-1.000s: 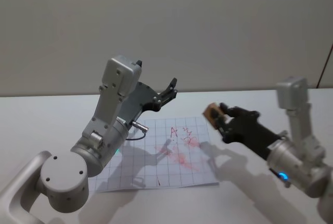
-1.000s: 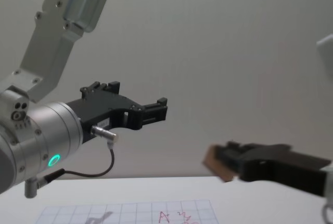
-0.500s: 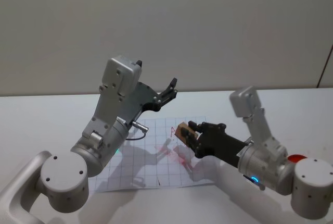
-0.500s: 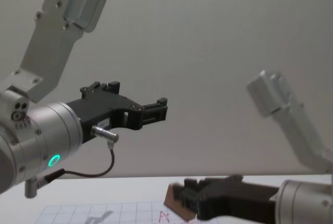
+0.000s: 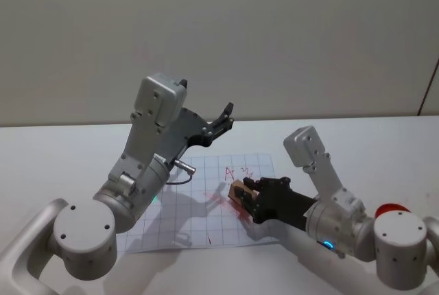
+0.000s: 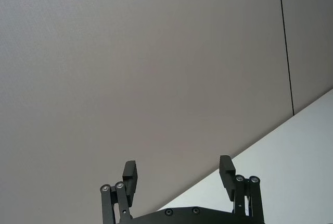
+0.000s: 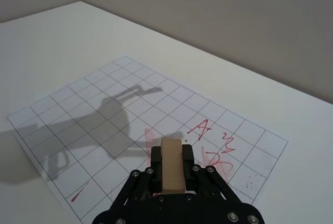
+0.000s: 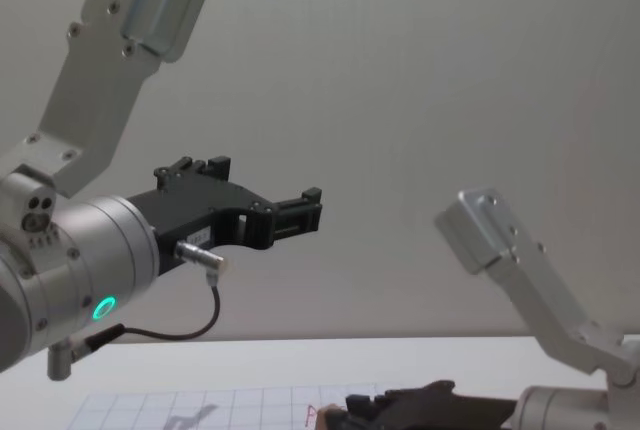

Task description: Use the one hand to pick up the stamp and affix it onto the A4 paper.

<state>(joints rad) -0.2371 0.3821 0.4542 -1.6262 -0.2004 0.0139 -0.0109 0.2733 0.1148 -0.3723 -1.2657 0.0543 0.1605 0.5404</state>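
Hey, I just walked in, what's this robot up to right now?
The black clawed right gripper is shut on a small tan wooden block stamp and holds it low over the white, blue-gridded A4 paper, right beside the red handwritten marks. Whether the stamp is actually touching the sheet cannot be told. The left gripper is idle, open and raised in the air.
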